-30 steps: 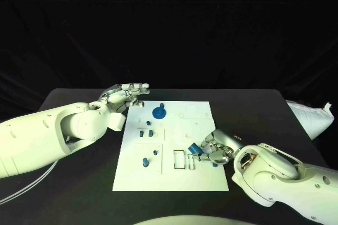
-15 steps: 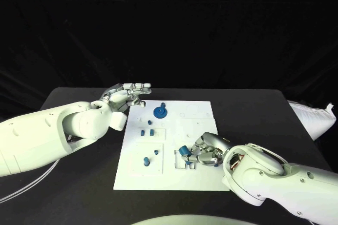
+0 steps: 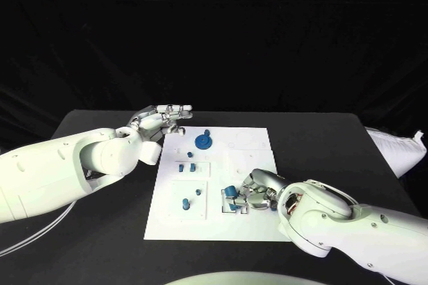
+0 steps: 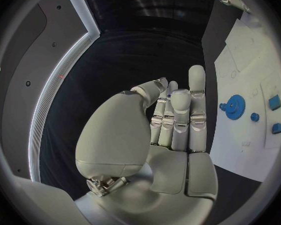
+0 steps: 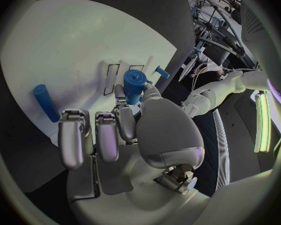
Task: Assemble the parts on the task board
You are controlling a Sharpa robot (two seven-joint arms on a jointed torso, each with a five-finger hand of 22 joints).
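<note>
The white task board (image 3: 254, 226) lies in the middle of the black table. My right hand (image 3: 253, 195) is low over its near half and pinches a short blue cylinder (image 3: 231, 191) (image 5: 134, 85) between thumb and a finger, right above the rectangular slots (image 5: 112, 77). A blue peg (image 5: 47, 102) lies flat on the board beside that hand. My left hand (image 3: 166, 117) (image 4: 172, 120) hovers off the board's far left corner, fingers side by side, holding nothing. A blue gear (image 3: 203, 141) (image 4: 235, 106) sits at the far end, and several small blue parts (image 3: 187, 168) stand on the left half.
A white bag (image 3: 397, 150) lies at the table's right edge. Bare black table (image 3: 89, 235) stretches on both sides of the board. My left arm (image 3: 80, 167) lies along the board's left side.
My right hand has carried the blue cylinder leftward from just beside the slots to over them. The left hand has stayed where it was.
</note>
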